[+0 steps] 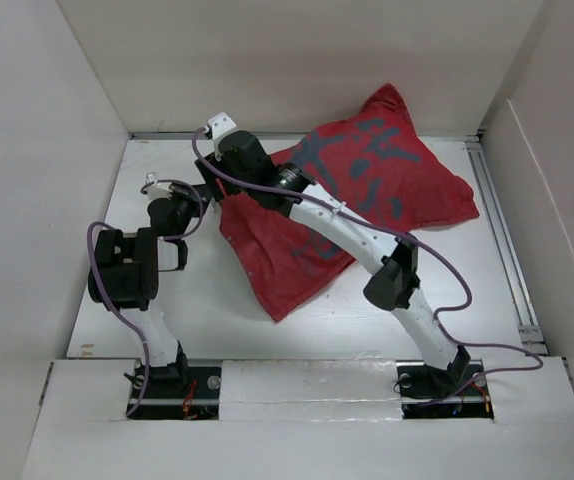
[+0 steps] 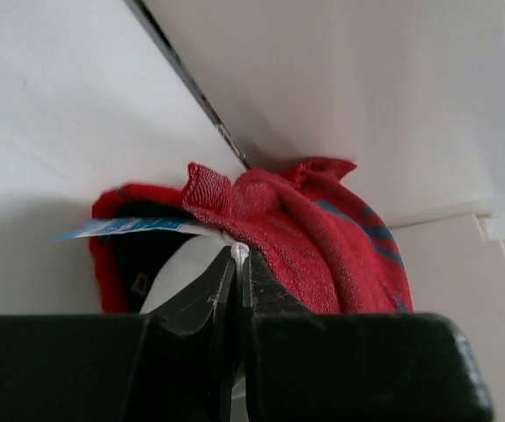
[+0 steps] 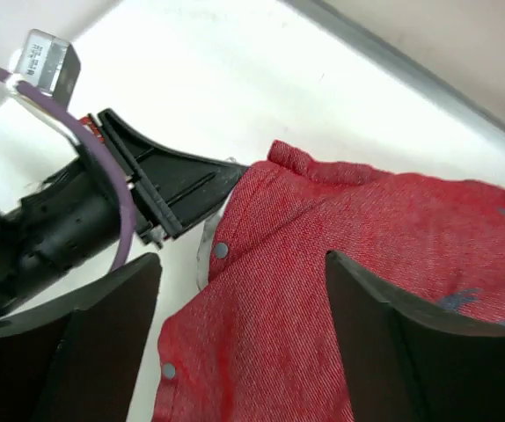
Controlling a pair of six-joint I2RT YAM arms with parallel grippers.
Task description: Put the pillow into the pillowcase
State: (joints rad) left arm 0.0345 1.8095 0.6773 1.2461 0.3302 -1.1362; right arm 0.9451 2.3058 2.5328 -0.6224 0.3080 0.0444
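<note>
My left gripper (image 2: 239, 257) was clamped fully shut at the pillowcase (image 3: 323, 220) mouth with a white sliver at its tips; I couldn't tell what it was. The pillow (image 2: 180, 277) showed just beside those jaws, its tag (image 2: 129, 227) sticking out. My right gripper (image 3: 244, 343) gaped wide over the red cloth, gripping nothing.

plump red pillowcase (image 1: 367, 190) (grey-blue marks up), pillow tag (image 2: 129, 227) at opening

Most of pillow (image 2: 186, 268) hidden inside pillowcase (image 1: 397, 170)
</note>
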